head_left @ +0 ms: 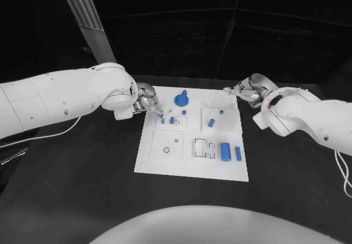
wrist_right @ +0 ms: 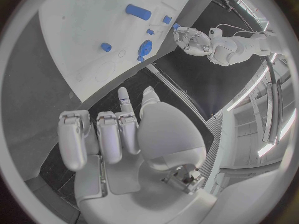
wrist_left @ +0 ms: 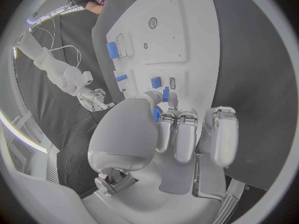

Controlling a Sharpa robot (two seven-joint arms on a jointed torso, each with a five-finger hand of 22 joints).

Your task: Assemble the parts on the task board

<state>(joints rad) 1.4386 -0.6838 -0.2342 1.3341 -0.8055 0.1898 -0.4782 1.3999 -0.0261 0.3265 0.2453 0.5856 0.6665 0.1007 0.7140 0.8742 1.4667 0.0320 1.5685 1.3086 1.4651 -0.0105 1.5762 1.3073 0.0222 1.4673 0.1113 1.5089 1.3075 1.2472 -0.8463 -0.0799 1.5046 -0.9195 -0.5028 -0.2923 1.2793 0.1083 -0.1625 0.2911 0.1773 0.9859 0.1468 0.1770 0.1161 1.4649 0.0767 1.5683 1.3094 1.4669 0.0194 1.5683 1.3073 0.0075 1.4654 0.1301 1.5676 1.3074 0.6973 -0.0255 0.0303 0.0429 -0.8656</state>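
The white task board [head_left: 192,157] lies mid-table. My left hand [head_left: 145,103] hovers over its far left corner and pinches a small blue peg [head_left: 160,117] between thumb and a finger, just above a small plate with a blue piece [head_left: 172,120]. The left wrist view shows the peg [wrist_left: 166,93] at the fingertips of that hand [wrist_left: 181,134], over the board [wrist_left: 187,40]. My right hand [head_left: 248,91] hangs beyond the far right corner, off the board. In the right wrist view this hand [wrist_right: 115,134] has its fingers curled in and holds nothing.
On the board lie a blue gear-like piece [head_left: 182,96], a short blue peg [head_left: 211,122], a thick blue cylinder [head_left: 225,151] and a slim one [head_left: 237,153]. Black table surrounds the board. A pale post [head_left: 91,25] stands at the back left.
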